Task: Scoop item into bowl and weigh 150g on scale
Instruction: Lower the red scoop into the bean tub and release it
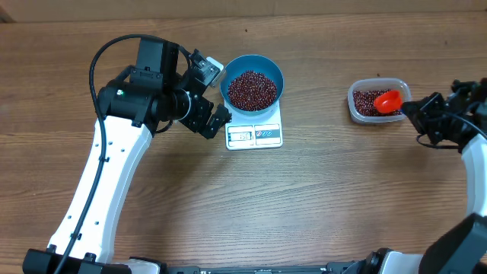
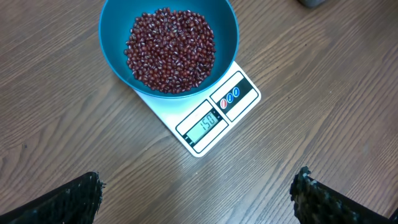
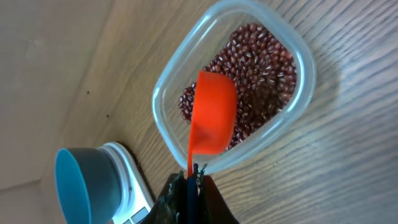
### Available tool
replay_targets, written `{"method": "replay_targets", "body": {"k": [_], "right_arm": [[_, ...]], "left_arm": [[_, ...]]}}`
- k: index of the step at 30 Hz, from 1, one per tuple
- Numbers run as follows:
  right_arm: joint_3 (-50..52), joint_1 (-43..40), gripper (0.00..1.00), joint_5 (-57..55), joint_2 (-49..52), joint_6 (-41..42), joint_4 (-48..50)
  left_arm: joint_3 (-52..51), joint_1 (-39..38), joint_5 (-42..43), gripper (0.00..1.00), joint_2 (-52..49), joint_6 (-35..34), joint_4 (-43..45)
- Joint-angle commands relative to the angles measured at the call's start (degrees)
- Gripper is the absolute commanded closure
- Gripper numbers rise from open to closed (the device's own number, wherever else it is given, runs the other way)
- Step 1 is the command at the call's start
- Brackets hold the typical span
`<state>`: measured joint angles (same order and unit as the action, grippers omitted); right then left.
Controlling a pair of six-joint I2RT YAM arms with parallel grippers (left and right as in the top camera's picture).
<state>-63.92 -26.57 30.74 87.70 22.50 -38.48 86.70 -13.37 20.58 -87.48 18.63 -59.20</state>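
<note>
wooden tabletop (image 1: pixel 342 190) seen from above, a robot arm at each side. the left gripper (image 2: pixel 196 199) hovers near the scale, its two fingers spread wide with nothing between them. the right gripper (image 3: pixel 193 177) is pressed together, pinching the thin handle of an orange scoop (image 3: pixel 212 112).

a deep, bright blue bowl (image 1: pixel 275 70) sits on a small white scale (image 1: pixel 255 135) near the middle of the tabletop's far edge. it is filled with a heap of tiny maroon beans (image 2: pixel 169 50). the display seems to show the target weight, though the digits are small.

a clear plastic tub (image 1: pixel 354 106) near the far right edge holds more beans (image 3: pixel 261 68), with the scoop's cup resting over them.

the beans look loose, hard and light, likely to roll and scatter, so they are best carried level in the stiff scoop. the loaded bowl looks smooth and heavier, best gripped at its rim.
</note>
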Motion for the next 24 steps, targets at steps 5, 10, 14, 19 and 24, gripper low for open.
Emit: {"method": "replay_targets", "body": {"k": [5, 10, 14, 19, 24], "right_arm": [[0.35, 1.55, 0.65, 0.66, 2.05, 0.70, 3.48], [0.35, 1.55, 0.36, 0.66, 2.05, 0.70, 2.12], [0.35, 1.53, 0.16, -0.02, 2.05, 0.66, -0.48], [0.35, 1.55, 0.07, -3.93, 2.05, 0.59, -3.98], [0.33, 1.55, 0.00, -5.18, 2.05, -0.46, -5.75]], "left_arm": [[-0.31, 0.22, -0.22, 0.00, 1.25, 1.09, -0.15], [-0.31, 0.22, -0.22, 0.01, 1.22, 1.09, -0.15], [-0.28, 0.22, -0.22, 0.00, 1.22, 1.09, -0.15], [-0.31, 0.22, -0.22, 0.00, 1.25, 1.09, -0.17], [-0.28, 0.22, -0.22, 0.01, 1.25, 1.09, -0.15]]}}
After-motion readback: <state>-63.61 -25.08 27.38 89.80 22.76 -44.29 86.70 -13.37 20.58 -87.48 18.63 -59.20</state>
